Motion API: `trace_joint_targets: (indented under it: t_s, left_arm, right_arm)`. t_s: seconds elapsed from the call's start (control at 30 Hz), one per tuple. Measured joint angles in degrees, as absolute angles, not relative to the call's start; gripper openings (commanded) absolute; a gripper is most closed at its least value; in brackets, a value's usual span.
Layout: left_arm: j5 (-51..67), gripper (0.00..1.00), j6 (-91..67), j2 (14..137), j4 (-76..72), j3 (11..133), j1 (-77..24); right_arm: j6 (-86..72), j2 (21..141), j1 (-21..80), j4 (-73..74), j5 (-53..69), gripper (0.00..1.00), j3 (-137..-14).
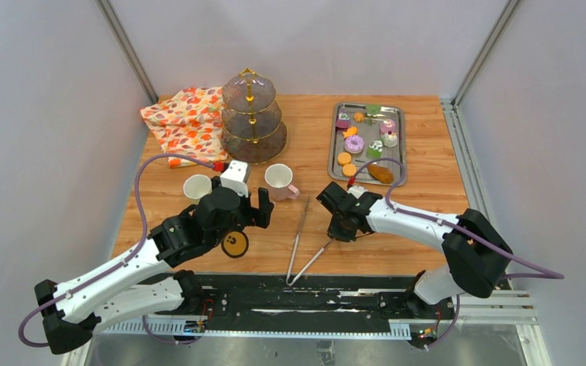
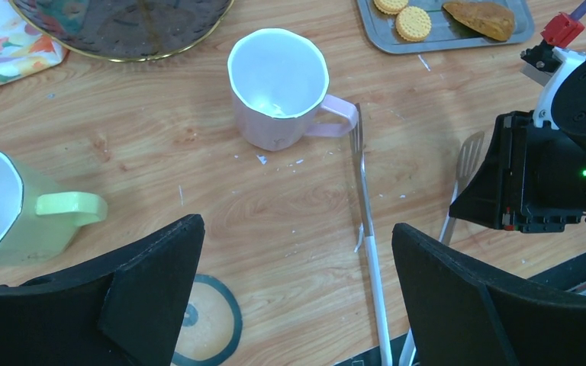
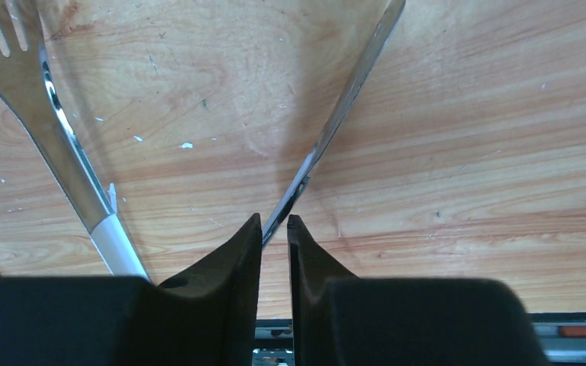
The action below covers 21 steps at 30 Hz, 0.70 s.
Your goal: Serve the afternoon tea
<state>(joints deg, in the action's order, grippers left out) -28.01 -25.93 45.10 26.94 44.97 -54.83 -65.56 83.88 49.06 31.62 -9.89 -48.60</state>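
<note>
The right jaws are pinching one leg of the tongs [image 3: 341,114], pressed almost together on the thin metal strip low over the desk [image 1: 313,137]. The other leg, with its forked tip, lies free beside it. The left jaws are spread wide and grip nothing (they hang over bare wood near the two mugs). The pink mug [image 2: 277,88] stands upright, its handle just beside a tong tip, and the yellow-green mug [image 2: 0,206] stands to its left. The three-tier stand [image 1: 252,114] sits behind the mugs, next to a patterned cloth [image 1: 187,122]. The pastries [image 1: 354,143] lie on the steel tray [image 1: 333,152] at the far right of the desk.
</note>
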Motion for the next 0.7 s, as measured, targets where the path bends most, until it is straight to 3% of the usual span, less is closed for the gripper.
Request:
trace_joint_targets:
  t_s: [0.1, 0.23, 0.5, 0.7]
  left_arm:
    - [-28.0, 0.98, -25.6, 45.1, 26.7, 45.0, -54.8]
    - [-28.0, 0.98, -25.3, 45.1, 26.7, 45.0, -54.8]
    - [-28.4, 0.98, -25.1, 44.8, 26.7, 44.9, -54.8]
    - [-28.7, 0.98, -25.1, 44.3, 27.2, 44.3, -54.8]
  right_arm:
    - [-65.1, 83.9, 49.1, 32.0, -10.8, 0.15, -48.6]
    - [-64.1, 83.9, 49.0, 32.6, -11.7, 0.01, -48.6]
    - [-56.8, 85.5, 49.0, 34.3, -13.7, 0.01, -49.9]
    - [-41.5, 93.7, 48.2, 39.5, -15.9, 0.01, -60.7]
